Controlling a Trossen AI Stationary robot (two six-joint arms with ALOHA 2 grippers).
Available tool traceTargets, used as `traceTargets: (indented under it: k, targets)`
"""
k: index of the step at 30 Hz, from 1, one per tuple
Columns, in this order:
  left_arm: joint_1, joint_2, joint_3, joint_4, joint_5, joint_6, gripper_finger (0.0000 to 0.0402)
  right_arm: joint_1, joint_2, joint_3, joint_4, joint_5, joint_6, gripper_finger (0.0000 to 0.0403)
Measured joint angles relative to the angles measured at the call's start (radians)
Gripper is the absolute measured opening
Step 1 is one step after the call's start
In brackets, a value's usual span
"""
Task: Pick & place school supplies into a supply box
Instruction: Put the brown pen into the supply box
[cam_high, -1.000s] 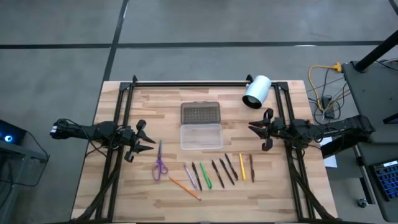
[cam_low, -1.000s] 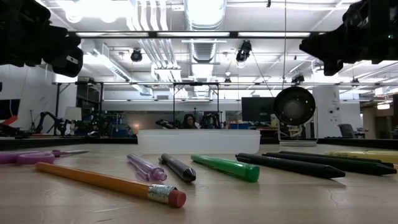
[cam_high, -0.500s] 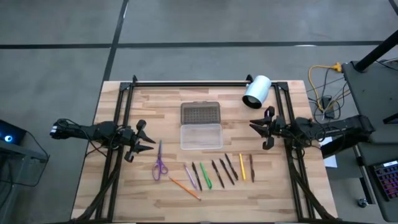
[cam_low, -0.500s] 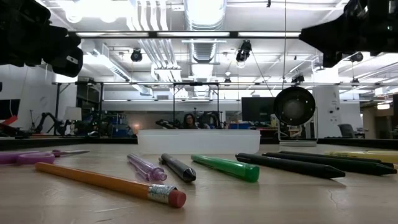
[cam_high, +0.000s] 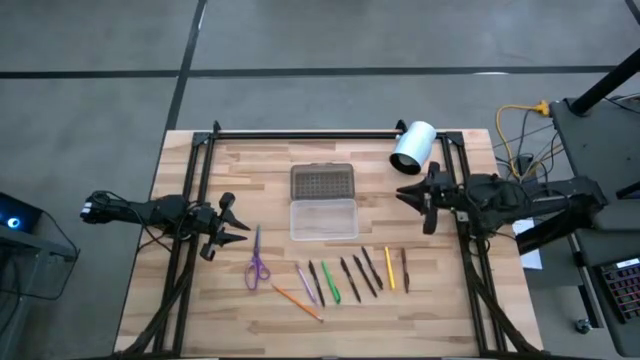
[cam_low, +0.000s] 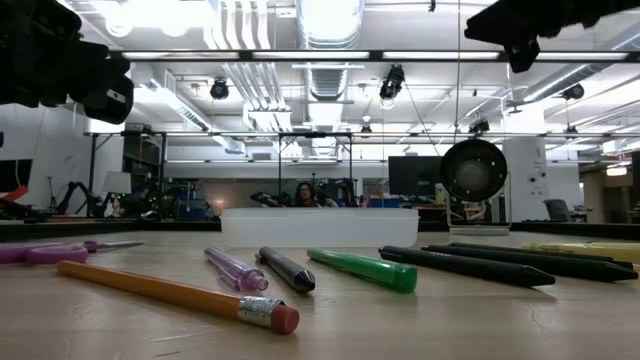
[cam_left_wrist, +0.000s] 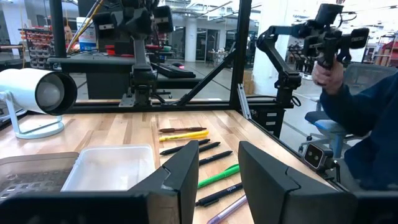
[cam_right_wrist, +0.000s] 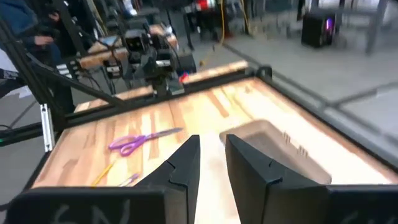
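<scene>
- The left gripper hovers at the desk's left edge, fingers parted, empty.
- The right gripper hangs at the right edge, slightly parted, holding nothing.
- The supply box sits mid-desk, lid open.
- Pens and scissors line the front.

Light wood plank bench with a black frame around it. On it sits a clear plastic box with its dotted grey lid flipped open flat, touching the far side of the box. A white cylinder lies at the far right corner. Purple scissors are near the left, then a row of pens and pencils: orange, pink, green, dark, yellow.
</scene>
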Motion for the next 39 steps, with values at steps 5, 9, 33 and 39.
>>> traceTargets:
  k: [5,9,33,39]
  targets:
    - [0.0,0.0,0.0,0.0,0.0,0.0,0.0099,0.0,0.085,0.12,-0.139,0.0,0.133,0.0068]
    - [0.0,0.0,0.0,0.0,0.0,0.0,0.0099,0.0,0.15,0.21,-0.29,0.0,0.292,0.0068]
    - [0.0,0.0,0.0,0.0,0.0,0.0,0.0099,0.004,0.477,0.572,-0.971,-0.066,0.891,0.0068]
    - [0.0,0.0,0.0,0.0,0.0,0.0,0.0099,0.016,0.557,0.611,-1.025,-0.109,0.996,0.0068]
